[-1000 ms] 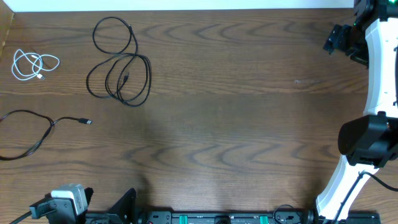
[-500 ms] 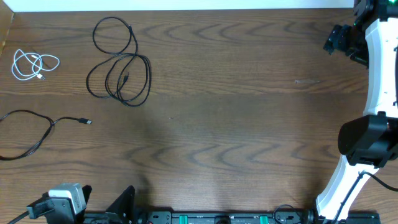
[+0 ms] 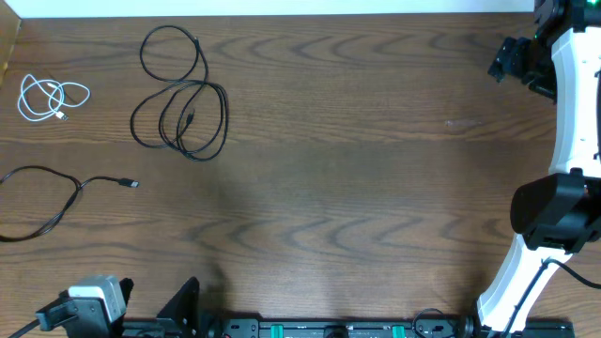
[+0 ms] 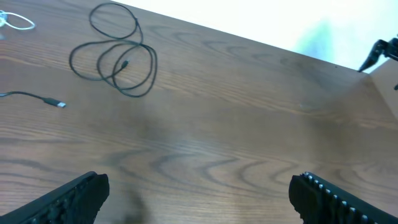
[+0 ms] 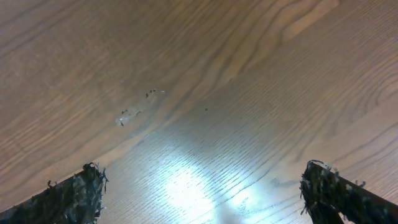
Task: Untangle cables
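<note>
Upper left of the overhead frame: a looped black cable (image 3: 188, 119), a coiled white cable (image 3: 49, 94), and a straighter black USB cable (image 3: 80, 185) below. Left gripper (image 4: 199, 186) and right gripper (image 5: 202, 180) both gape wide, empty.

Overhead straight down; left wrist oblique, sharing coiled cable (image 3: 188, 119); right wrist close to table (image 5: 199, 93)

Even, bright light fills the overhead view, a white glare patch sits at lower centre of the right wrist view on the bench (image 5: 186, 180), and the left wrist view is soft, overexposed along its top.
</note>
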You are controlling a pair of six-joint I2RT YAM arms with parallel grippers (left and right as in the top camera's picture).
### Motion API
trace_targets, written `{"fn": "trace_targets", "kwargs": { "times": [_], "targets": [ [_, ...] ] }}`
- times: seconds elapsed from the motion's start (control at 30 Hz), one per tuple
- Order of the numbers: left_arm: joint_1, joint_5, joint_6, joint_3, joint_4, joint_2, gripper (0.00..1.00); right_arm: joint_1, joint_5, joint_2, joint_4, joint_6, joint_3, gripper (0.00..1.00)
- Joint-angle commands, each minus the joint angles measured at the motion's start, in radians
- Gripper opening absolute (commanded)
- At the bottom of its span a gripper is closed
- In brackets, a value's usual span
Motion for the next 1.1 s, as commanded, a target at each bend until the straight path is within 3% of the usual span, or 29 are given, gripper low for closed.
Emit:
{"fn": "trace_targets", "kwargs": {
  "times": [0.0,0.17,0.6,0.9,1.07],
  "targets": [
    [-0.002,-0.065,0.002,-0.032,0.003,-0.001,0.98,0.005,0.016,0.005,-0.001,-0.011,0.002,0.99],
    [-0.002,-0.076,0.011,-0.1,0.051,-0.001,0.98,0.004,0.016,0.005,-0.001,-0.011,0.002,0.99],
    [0.065,-0.076,0.191,-0.459,0.451,-0.134,0.98,0.003,0.016,0.005,-0.001,-0.011,0.002,0.99],
    [0.16,-0.067,0.206,-0.734,0.737,-0.297,0.98,0.003,0.016,0.005,-0.001,-0.011,0.002,0.99],
    [0.215,-0.068,0.207,-0.829,0.822,-0.336,0.98,0.003,0.016,0.005,-0.001,-0.011,0.002,0.99]
  ]
}}
